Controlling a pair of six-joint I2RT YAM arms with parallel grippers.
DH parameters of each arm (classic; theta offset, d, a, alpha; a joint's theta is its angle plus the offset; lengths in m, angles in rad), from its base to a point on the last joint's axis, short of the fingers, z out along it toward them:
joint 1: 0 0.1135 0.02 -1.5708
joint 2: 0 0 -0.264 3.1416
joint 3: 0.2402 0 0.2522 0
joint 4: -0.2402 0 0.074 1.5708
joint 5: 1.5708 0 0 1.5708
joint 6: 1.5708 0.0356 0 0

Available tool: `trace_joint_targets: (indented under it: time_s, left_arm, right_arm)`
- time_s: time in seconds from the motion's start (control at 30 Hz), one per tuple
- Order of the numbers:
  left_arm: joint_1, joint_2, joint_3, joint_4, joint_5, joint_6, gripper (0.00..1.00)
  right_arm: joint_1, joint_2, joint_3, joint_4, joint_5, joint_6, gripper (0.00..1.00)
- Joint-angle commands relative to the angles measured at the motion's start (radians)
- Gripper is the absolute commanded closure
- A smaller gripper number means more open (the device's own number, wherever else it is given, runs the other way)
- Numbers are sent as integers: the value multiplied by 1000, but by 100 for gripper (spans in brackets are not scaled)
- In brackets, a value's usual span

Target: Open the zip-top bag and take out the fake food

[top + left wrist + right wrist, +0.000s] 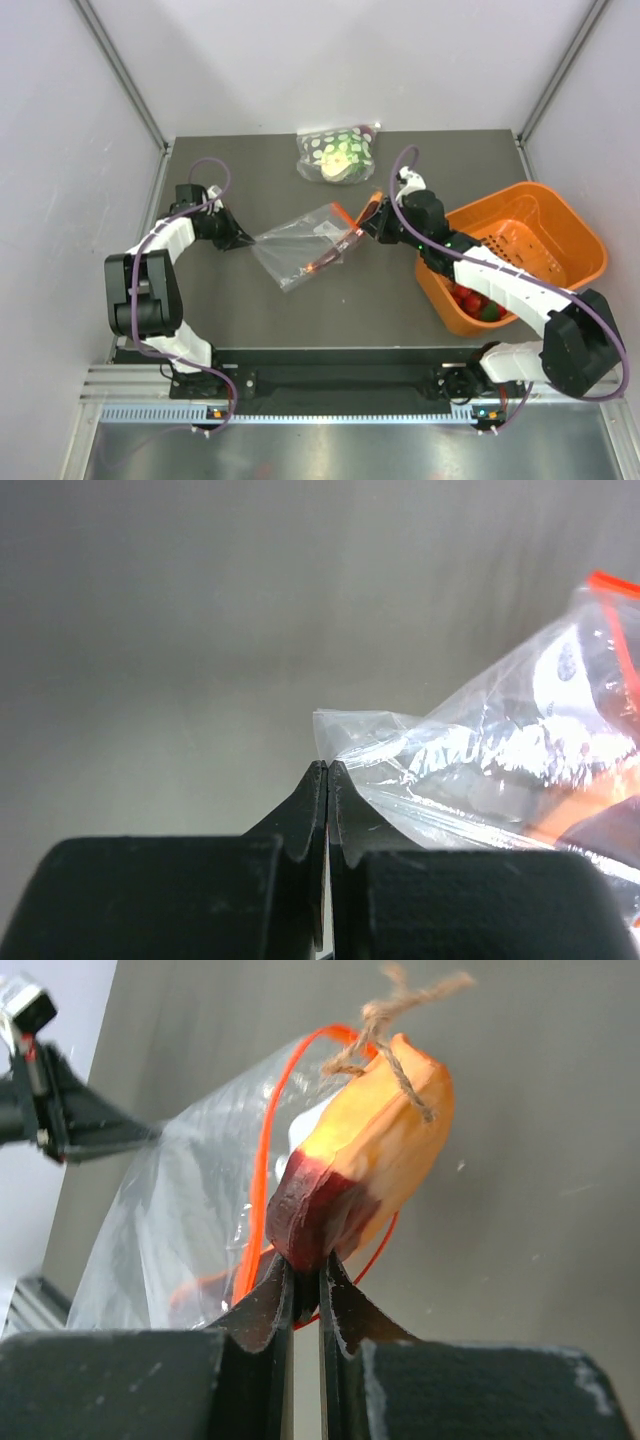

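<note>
Your right gripper [307, 1260] is pinching fake food [360, 1170] at three o'clock of the zip-top bag [300, 250], left gripper [328, 768] clamping its glare-washed nine o'clock corner.

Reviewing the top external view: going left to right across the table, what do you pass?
From the left: left hand → zip-top bag → right hand holding a fake food piece → orange basket. The spotted bag behind overlaps, so it is left out.
</note>
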Motion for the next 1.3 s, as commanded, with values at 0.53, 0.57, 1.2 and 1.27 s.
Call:
trace_joint_targets:
  time_s: [0.53, 0.57, 1.2, 1.27]
  left_arm:
    - [46, -95, -43, 17, -33, 46, 100]
    - [48, -96, -45, 17, -35, 46, 100]
    - [129, -145, -46, 6, -27, 41, 100]
    - [140, -150, -40, 5, -27, 40, 100]
  right_arm:
    - [-205, 109, 216, 98, -28, -40, 100]
    - [-208, 115, 224, 101, -25, -38, 100]
    - [-455, 106, 406, -8, -91, -143, 100]
    - [-489, 66, 409, -63, -106, -159, 100]
